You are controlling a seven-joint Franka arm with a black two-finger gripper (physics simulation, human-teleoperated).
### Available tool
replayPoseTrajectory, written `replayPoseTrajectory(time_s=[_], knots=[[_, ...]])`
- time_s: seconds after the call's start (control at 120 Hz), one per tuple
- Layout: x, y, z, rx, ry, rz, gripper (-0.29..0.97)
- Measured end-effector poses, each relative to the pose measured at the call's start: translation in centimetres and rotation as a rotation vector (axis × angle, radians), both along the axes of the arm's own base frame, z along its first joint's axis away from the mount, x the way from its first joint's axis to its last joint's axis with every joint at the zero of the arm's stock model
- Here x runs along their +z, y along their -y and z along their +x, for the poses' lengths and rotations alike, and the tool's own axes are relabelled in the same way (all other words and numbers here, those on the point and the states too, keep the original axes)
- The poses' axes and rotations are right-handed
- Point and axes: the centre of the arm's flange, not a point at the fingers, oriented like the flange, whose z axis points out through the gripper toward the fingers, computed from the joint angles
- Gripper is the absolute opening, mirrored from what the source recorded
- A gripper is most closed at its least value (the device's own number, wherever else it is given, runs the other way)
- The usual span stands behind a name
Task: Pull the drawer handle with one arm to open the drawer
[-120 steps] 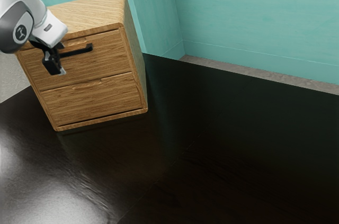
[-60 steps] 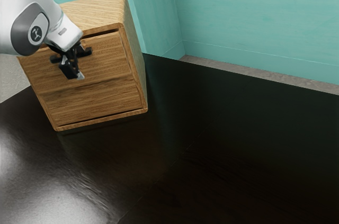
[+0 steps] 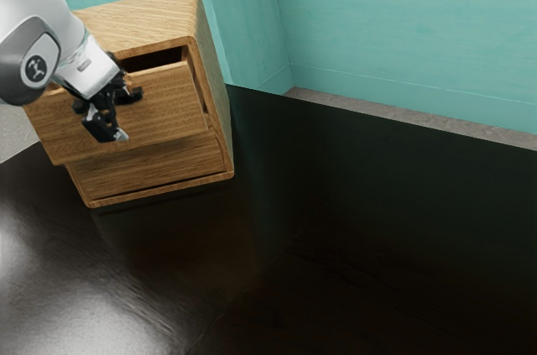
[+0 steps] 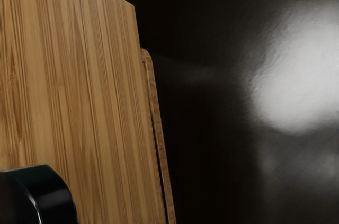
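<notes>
Now the drawer (image 3: 159, 107) stands partway out of the cabinet (image 3: 151, 15), where a second ago it sat flush, so the pull is working, though I cannot tell whether the gripper (image 3: 105, 120) clamps the handle (image 3: 132, 94) or merely hooks it.

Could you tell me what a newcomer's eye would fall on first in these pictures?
The wooden cabinet at the exterior view's upper left draws the eye first, its top drawer standing partway out with a dark gap behind its front. The black end effector sits against that drawer's front, by the handle. Around them spread a glossy black table and a teal wall.
</notes>
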Motion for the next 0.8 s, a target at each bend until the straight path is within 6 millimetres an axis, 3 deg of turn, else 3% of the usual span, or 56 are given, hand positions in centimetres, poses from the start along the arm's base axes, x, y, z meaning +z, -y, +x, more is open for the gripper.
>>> replayPoseTrajectory(time_s=[0.108,0.192,0.275,0.467,0.575,0.8], knots=[[0.3,0.3,-0.5,-0.009,0.007,0.000,0.44],[0.1,0.7,-1.1,-0.018,0.004,-0.004,0.54],[0.3,1.1,-1.6,-0.027,0.010,-0.006,0.47],[0.3,1.0,-1.8,-0.032,0.016,-0.003,0.55],[1.5,1.3,-3.5,-0.036,0.054,-0.001,0.61],[0.3,0.8,-3.7,-0.031,0.065,0.003,0.66]])
